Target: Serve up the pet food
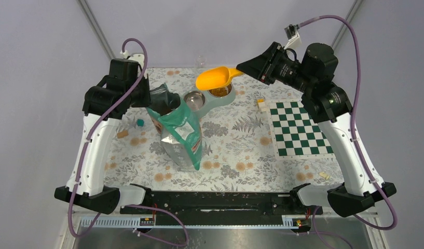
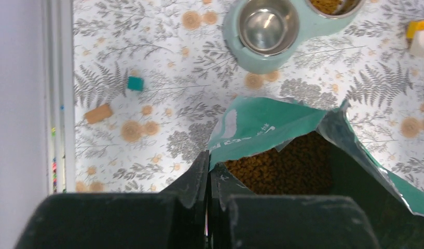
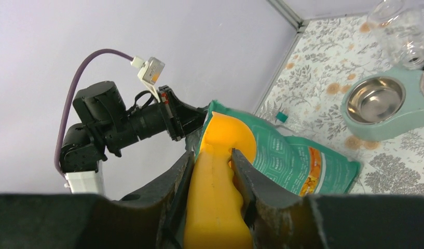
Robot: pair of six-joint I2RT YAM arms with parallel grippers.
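Inside the bag [image 2: 261,124], pet food [image 2: 282,166] shows brown pellets; left pincer [image 2: 209,174] pinches its rim, right pincer [image 3: 212,158] clamps scoop [image 3: 226,129].

Lab test booth, not a home: plain lilac walls [image 1: 43,52] and metal corner posts [image 1: 98,28] box in my cloth-covered worktop [image 1: 235,150]. My arms [image 1: 95,150] bolt to a black rail [image 1: 215,199], purple cables [image 1: 328,17] trailing. A chessboard mat [image 1: 298,127] lies among loose props.
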